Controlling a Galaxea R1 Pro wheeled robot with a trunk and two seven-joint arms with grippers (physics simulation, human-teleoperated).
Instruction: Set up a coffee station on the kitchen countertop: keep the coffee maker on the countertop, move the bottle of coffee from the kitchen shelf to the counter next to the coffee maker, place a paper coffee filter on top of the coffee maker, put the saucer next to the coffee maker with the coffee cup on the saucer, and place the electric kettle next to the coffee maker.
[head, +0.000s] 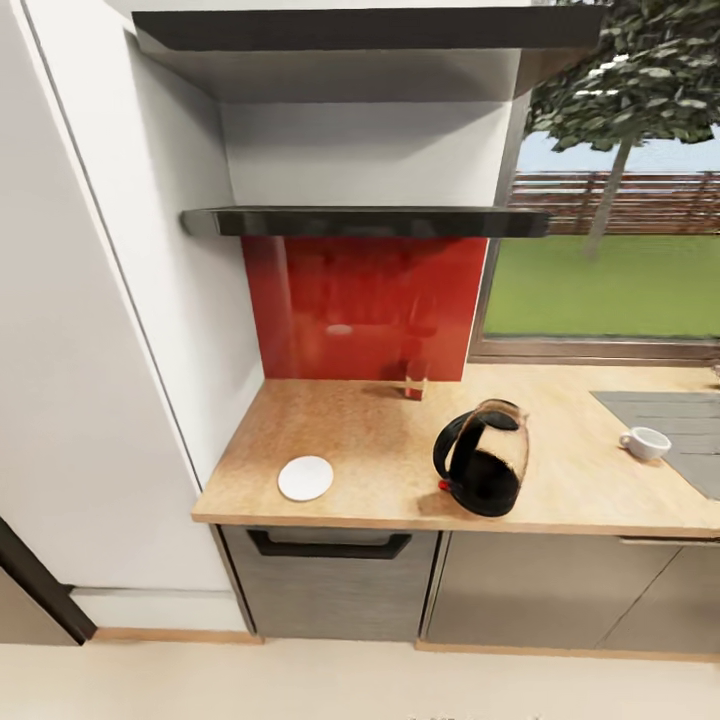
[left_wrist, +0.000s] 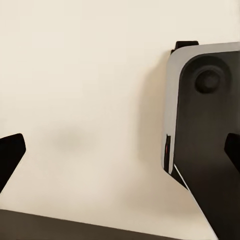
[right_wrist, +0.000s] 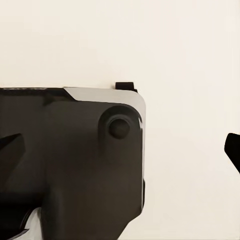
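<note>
Three of the task's things lay on the countertop (head: 380, 440) in the head view. At the left, near the front edge, sat the saucer (head: 305, 478), flat and bare, well apart from the rest. Above it, on the wall, the kitchen shelf (head: 365, 221) ran across the top of a red glossy backsplash (head: 365, 305); its upper face could not be seen from this angle. At the foot of the backsplash stood a small upright object (head: 415, 380), too blurred to name. Further right, close to the front edge, the electric kettle (head: 482, 457) stood upright with its black handle turned to the left and its red switch low on that side. Right of it, well apart, the coffee cup (head: 645, 442) rested at the edge of a grey sink panel (head: 670, 425), its handle pointing left. A window (head: 610, 250) with grass and a tree filled the upper right.

In the left wrist view the left gripper (left_wrist: 120, 152) had its fingers spread wide and held nothing, hanging over pale floor beside the robot's base (left_wrist: 205, 125). In the right wrist view the right gripper (right_wrist: 122, 150) was likewise spread wide and bare, above the same base (right_wrist: 75, 150).
</note>
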